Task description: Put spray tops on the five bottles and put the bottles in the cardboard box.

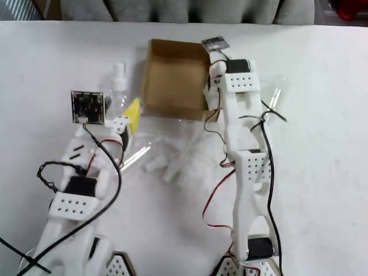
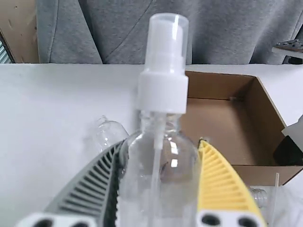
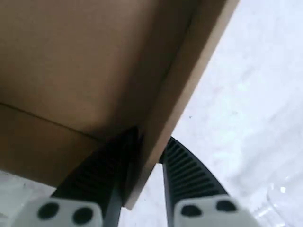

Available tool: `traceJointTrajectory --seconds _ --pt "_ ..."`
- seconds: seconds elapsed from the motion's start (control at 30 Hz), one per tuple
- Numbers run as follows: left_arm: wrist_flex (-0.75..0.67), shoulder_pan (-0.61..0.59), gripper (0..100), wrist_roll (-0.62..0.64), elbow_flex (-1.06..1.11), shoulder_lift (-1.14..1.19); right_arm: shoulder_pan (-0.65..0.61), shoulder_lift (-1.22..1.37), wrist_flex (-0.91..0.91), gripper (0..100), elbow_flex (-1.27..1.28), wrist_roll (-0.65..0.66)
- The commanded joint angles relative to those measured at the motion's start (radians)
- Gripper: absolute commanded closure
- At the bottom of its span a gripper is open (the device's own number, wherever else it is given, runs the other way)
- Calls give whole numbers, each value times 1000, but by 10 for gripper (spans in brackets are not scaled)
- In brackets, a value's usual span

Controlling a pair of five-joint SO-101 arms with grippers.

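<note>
**Left arm.** The left claw (image 2: 161, 144) is closed on a clear bottle (image 2: 158, 182). Its grey finger (image 2: 90, 189) presses one side of the bottle body and its yellow finger (image 2: 220, 182) presses the other. The bottle stands upright in the grip. A white spray top (image 2: 163, 71) with a clear cap sits on the bottle neck, and its dip tube runs down inside the glass. In the high view, the left claw (image 1: 122, 109) holds this bottle just beside the left wall of the cardboard box (image 1: 172, 80), outside it.

**Right arm.** The right claw (image 3: 150, 139) is clamped on the right wall of the cardboard box (image 3: 189, 66). One dark finger (image 3: 106, 170) lies inside the box against the wall. The other finger (image 3: 189, 175) lies outside, over the counter (image 3: 255, 94). In the high view, the right claw (image 1: 208, 86) sits at the box's right edge.

**Cardboard box.** The box rests open side up on the white counter (image 1: 322, 172), between the two claws. Its visible floor is bare cardboard.

**Other parts.**
- A cluster of loose clear parts (image 1: 172, 161) lies on the counter in front of the box, between the arms. Individual pieces cannot be told apart.
- One clear bottle (image 1: 276, 95) lies on the counter, to the right of the right arm.
- A second bottle (image 2: 108, 132) lies on its side just beyond the grey finger.
</note>
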Motion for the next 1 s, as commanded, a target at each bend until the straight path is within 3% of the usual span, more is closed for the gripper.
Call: traceJointTrajectory --seconds 0.0,0.43,0.57,0.7,0.97 --pt "-5 -22 976 5 -71 -2 -31 -67 97 983 -38 -15" --pt "-2 -59 976 11 -69 -4 -50 -116 205 973 -12 -106" --pt "-2 -59 976 11 -69 -4 -53 -124 205 872 57 -190" --pt "-2 -59 976 9 -69 -4 -56 -151 206 779 78 -195" --pt "-2 -59 976 11 -69 -4 -56 -315 206 776 83 -204"
